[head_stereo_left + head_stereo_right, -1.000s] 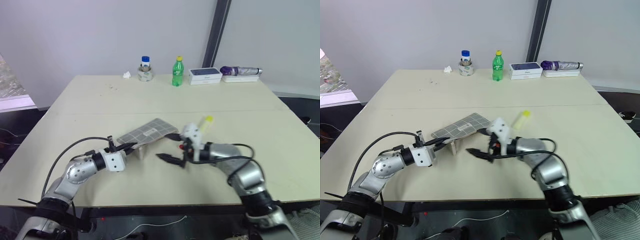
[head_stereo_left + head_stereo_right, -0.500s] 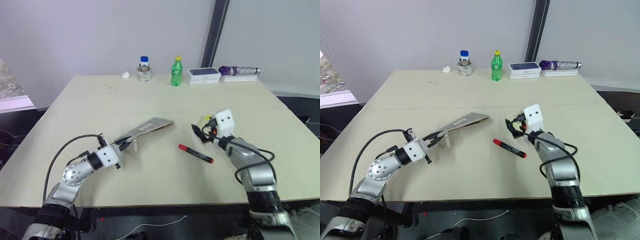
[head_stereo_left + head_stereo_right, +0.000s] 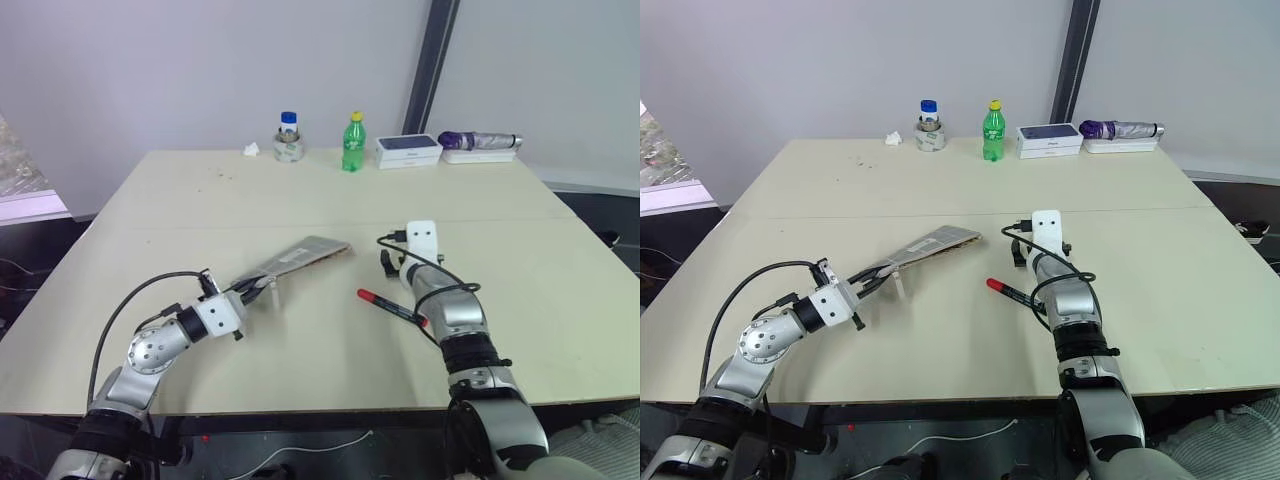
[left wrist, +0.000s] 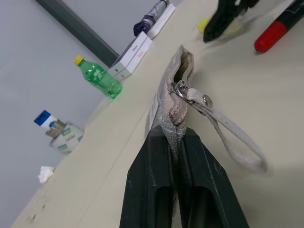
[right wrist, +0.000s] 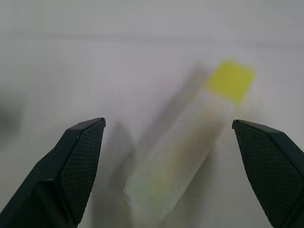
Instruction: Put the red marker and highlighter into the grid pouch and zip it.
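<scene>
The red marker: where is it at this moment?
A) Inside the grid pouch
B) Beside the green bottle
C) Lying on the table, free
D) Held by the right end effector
C: the red marker lies on the table, ungripped; the open right end effector faces the highlighter instead.

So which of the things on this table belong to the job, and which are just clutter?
Job:
- grey grid fabric pouch, pinched by the left gripper
- slim red marker, lying on the table
- stubby yellow highlighter, between the open right gripper's fingers

Clutter:
- green soda bottle
- white box
- blue-capped jar
</scene>
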`<state>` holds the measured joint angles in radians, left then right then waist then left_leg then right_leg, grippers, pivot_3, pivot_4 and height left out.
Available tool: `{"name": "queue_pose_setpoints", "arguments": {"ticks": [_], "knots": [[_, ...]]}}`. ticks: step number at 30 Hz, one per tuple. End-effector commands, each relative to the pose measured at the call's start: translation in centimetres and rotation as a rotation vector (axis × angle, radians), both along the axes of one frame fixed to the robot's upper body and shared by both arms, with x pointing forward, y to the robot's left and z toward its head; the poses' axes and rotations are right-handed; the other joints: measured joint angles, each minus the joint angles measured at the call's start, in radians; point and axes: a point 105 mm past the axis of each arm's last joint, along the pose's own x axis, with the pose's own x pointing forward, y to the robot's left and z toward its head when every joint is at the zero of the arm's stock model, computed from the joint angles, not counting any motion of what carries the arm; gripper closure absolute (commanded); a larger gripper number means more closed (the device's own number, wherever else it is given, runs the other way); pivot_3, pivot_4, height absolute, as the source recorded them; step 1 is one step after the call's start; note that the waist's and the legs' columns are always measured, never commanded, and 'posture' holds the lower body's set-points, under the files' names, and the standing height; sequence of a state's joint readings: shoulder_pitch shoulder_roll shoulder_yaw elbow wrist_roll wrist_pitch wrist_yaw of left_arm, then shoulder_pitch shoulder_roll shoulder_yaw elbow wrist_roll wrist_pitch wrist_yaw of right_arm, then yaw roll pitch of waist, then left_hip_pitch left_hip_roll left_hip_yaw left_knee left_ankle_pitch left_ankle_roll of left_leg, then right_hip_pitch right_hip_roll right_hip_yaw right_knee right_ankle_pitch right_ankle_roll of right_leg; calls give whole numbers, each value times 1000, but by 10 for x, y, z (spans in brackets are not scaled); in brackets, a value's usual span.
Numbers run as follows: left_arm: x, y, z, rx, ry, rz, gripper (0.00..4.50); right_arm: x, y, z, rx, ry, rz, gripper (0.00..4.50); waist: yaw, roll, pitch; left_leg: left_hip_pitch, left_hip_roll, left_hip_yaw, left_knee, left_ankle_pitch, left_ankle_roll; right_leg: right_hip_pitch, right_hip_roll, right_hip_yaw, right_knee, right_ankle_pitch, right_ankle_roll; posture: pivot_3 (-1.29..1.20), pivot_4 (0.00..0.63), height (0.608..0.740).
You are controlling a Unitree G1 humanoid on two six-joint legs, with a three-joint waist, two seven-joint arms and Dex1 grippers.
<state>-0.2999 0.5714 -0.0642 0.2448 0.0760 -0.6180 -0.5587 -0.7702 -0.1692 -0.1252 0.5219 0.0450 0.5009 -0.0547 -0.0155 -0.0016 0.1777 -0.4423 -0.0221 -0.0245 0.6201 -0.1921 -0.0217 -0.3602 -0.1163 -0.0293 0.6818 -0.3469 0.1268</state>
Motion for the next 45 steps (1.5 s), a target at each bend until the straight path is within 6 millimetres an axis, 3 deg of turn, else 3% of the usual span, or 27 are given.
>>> {"name": "queue_pose_setpoints", "arguments": {"ticks": [1, 5, 7, 8, 14, 17, 19, 21, 24, 28, 34, 45], "knots": [[-3, 0, 13, -10, -49, 4, 4500, 6, -3, 17, -6, -52, -37, 56, -1, 0, 0, 0, 0, 0, 0, 0, 0, 0, 0, 0, 0, 0, 0, 0, 150, 740], [-5, -1, 12, -2, -46, 3, 4500, 6, 5, 12, 79, -36, -10, 56, -2, 0, 0, 0, 0, 0, 0, 0, 0, 0, 0, 0, 0, 0, 0, 0, 150, 740], [-3, -2, 12, -1, -46, 3, 4500, 6, 4, 9, 121, -20, -16, 553, -3, 0, 0, 0, 0, 0, 0, 0, 0, 0, 0, 0, 0, 0, 0, 0, 150, 740], [-3, -3, 13, -1, -47, 2, 4500, 5, 1, 9, 121, -15, -29, 837, -2, 0, 0, 0, 0, 0, 0, 0, 0, 0, 0, 0, 0, 0, 0, 0, 150, 740], [-1, -7, 14, -1, -47, -9, 4500, 3, -10, 12, 101, -25, -44, 3647, -2, 0, 0, 0, 0, 0, 0, 0, 0, 0, 0, 0, 0, 0, 0, 0, 150, 740], [0, -8, 15, -14, -42, -8, 4500, 3, -1, 30, 118, -105, 65, 3613, -1, 0, 0, 0, 0, 0, 0, 0, 0, 0, 0, 0, 0, 0, 0, 0, 150, 740], [0, -7, 16, -26, -40, -5, 4500, -4, 21, 50, 53, -205, 288, 3613, -1, 0, 0, 0, 0, 0, 0, 0, 0, 0, 0, 0, 0, 0, 0, 0, 150, 740], [-1, -4, 16, -35, -35, -1, 4500, -18, 31, 64, -33, -287, 451, 3613, -2, 1, 0, 0, 0, 0, 0, 0, 0, -1, 0, 0, 0, 0, 0, 0, 150, 740], [-2, 3, 19, -66, -18, 12, 4500, -56, 47, 74, -70, -351, 773, 3613, 2, 1, 0, 0, 0, 0, -1, 0, 0, -1, 0, 0, 0, 0, 0, 0, 150, 740], [-1, 8, 20, -96, -6, 23, 4500, -94, 50, 71, -103, -309, 1030, 3613, 2, 0, 0, 0, 1, 0, 0, 0, 1, 1, 0, 0, -1, 0, 0, 0, 150, 740], [1, 8, 24, -121, -2, 22, 4500, -107, 57, 54, -234, -234, 1134, 3613, 1, 0, 1, 1, 1, -1, 1, 0, 1, 2, 0, -1, -1, 0, 0, 0, 150, 740], [-1, 2, 22, -96, -6, -7, 4500, -87, 66, 48, -267, -251, 1053, 3613, 5, 0, 1, 0, 1, -1, 2, 0, 0, 2, 0, -1, -1, 0, 0, 0, 150, 740]]}}
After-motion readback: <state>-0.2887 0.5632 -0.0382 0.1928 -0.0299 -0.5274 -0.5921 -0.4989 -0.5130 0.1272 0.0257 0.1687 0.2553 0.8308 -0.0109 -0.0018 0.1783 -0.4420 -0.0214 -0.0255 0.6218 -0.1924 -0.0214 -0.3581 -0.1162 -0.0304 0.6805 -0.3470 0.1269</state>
